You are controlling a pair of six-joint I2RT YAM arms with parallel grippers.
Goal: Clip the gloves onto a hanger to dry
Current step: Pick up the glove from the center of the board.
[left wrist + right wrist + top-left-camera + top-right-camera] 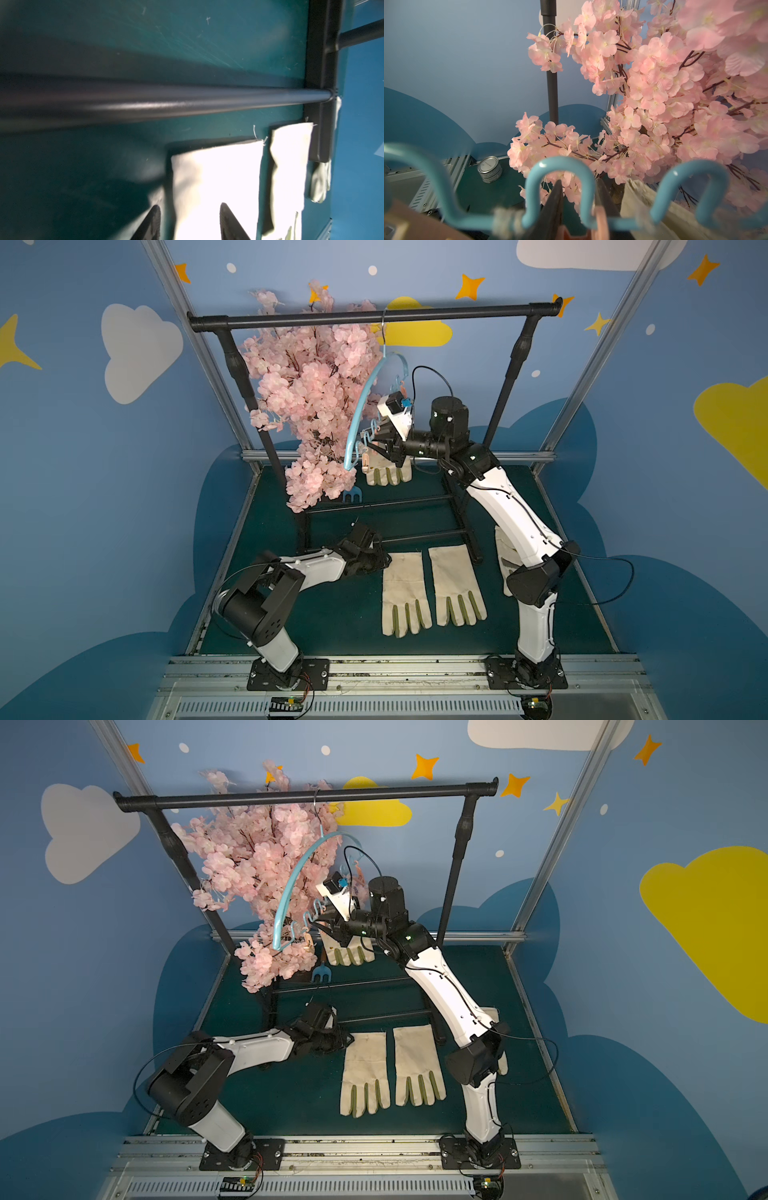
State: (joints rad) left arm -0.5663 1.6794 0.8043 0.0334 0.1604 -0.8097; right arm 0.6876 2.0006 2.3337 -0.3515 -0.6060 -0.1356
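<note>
**Top views:** A light-blue arched plastic hanger (361, 406) with a wavy lower bar hangs tilted from a black tubular garment rack (374, 317). One cream canvas work glove (386, 472) dangles below it, and the right gripper (376, 443) is raised to the bar. Two flat gloves (405, 593) lie side by side on the dark-green mat (332, 614). A fourth glove (503, 556) is mostly hidden under the right arm.

**Left wrist view:** The left gripper (189, 206) has its jaws partly apart, straddling a cuff edge of limp, pale cloth and holding nothing. The second pickup is still to come. The next move calls for a clean pinch on the thin cuff, then a lift to the hanger.

**Right wrist view:** The right gripper's jaws are narrow on either side of a glossy hump in the bar. They appear to be squeezing a small pink clothes peg (600, 220), with coarse canvas just beside it.
</note>
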